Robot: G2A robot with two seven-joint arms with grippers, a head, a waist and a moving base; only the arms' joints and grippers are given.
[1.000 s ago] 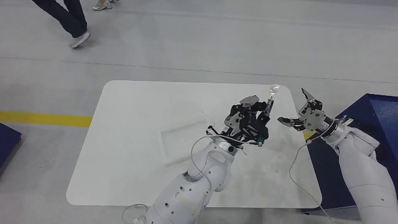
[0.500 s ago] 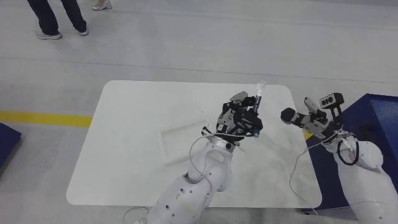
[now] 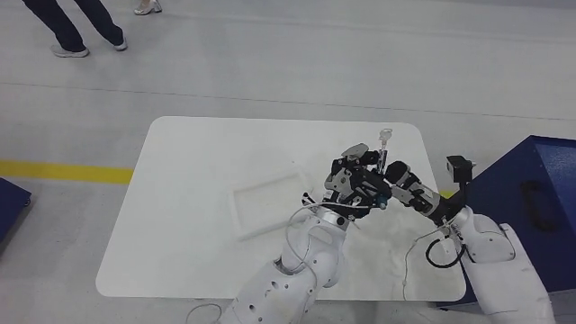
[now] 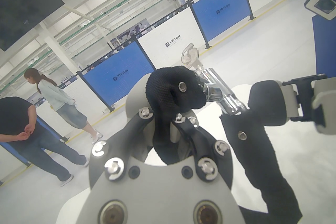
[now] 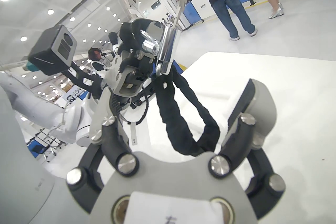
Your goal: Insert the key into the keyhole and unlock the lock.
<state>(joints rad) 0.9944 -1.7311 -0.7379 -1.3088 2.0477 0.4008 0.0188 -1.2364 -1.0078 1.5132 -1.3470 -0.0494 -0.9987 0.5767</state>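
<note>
Now: the left end effector [image 4: 210, 108] pinches the chrome lock [image 4: 220, 95], held raised above the tabletop [image 3: 198, 198] toward its far right corner.
Key: the key [image 4: 189, 55] stands out of the lock's upper end, bow uppermost. It appears already seated in the keyhole, though the slot itself is hidden.
Right end effector: the right end effector [image 5: 207, 88] has its fingers spread and lies just beside the lock's lower end. Whether a finger touches the chrome cannot be told.
Change: a second ago the right end effector hung well apart from the lock, out past the tabletop's edge. Half a second ago it was no nearer, and now it lies alongside the left one. The lock has shifted only slightly.
Meaning: insertion seems done. The approach is judged to be the set-up for gripping the lock before the left end effector lets go.
Next need: the spread fingers lie nearer the lock's lower end than the bow, and have to close there, on the lock.
Surroundings: a shallow white tray [image 3: 265, 205] lies on the tabletop beside the left arm.
</note>
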